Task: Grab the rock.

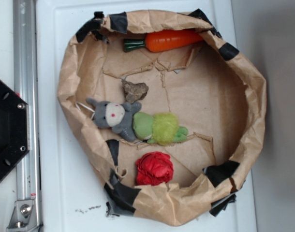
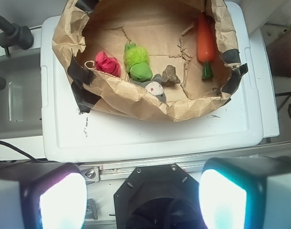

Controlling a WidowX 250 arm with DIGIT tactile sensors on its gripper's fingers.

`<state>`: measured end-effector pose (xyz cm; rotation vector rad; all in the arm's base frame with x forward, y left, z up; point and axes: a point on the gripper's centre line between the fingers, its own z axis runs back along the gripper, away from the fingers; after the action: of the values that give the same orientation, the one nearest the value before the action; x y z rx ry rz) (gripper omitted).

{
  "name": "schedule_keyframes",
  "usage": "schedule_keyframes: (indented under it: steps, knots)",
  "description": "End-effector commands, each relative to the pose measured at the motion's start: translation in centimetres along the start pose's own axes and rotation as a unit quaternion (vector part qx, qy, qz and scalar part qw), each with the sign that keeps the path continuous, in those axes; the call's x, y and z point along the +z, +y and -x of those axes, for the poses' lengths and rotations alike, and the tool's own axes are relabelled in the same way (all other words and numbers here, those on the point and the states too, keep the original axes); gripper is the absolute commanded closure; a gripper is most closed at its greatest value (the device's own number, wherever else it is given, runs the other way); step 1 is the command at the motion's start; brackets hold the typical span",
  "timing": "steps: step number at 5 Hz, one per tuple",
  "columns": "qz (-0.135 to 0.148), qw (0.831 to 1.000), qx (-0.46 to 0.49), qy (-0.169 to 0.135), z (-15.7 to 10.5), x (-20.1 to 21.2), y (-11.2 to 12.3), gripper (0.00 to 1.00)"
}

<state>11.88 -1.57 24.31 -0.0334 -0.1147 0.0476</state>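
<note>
The rock [image 1: 135,90] is a small rough grey-brown stone lying on the brown paper floor of the paper nest [image 1: 70,77], just above the grey plush's head [image 1: 109,114]. In the wrist view the rock [image 2: 171,75] sits beside the plush's white face [image 2: 154,88]. My gripper [image 2: 143,198] is open, its two glowing pads [image 2: 64,202] far apart at the bottom of the wrist view, held back over the black robot base [image 2: 157,198], well away from the nest. The gripper does not show in the exterior view.
An orange toy carrot [image 1: 171,40] lies at the nest's top edge. A green and yellow plush body [image 1: 159,128] lies across the middle, and a red fabric rose [image 1: 154,168] below it. The nest stands on a white platform [image 1: 55,183] with raised crumpled walls. A metal rail [image 1: 25,96] runs on the left.
</note>
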Motion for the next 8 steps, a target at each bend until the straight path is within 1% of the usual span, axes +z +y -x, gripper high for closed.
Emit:
schedule_keyframes:
  steps: [1, 2, 3, 4, 5, 6, 7, 8]
  knots:
    - [0.0, 1.0, 0.0, 0.0, 0.0, 0.0, 0.0, 0.0]
    - [-0.021, 0.995, 0.096, 0.016, -4.4, -2.6, 1.3, 0.0]
    - [-0.074, 0.974, 0.214, 0.011, -7.2, -5.1, 2.8, 0.0]
    - [-0.107, 0.937, 0.332, -0.013, -8.3, -8.4, 4.0, 0.0]
    - [-0.13, 0.933, 0.335, -0.01, -9.3, -12.8, 3.9, 0.0]
    - [-0.11, 0.936, 0.333, 0.011, -10.5, -16.3, 4.1, 0.0]
    - [-0.089, 0.944, 0.319, -0.011, -11.2, -18.2, 4.0, 0.0]
    - [-0.055, 0.941, 0.334, -0.016, -9.9, -19.0, 4.9, 0.0]
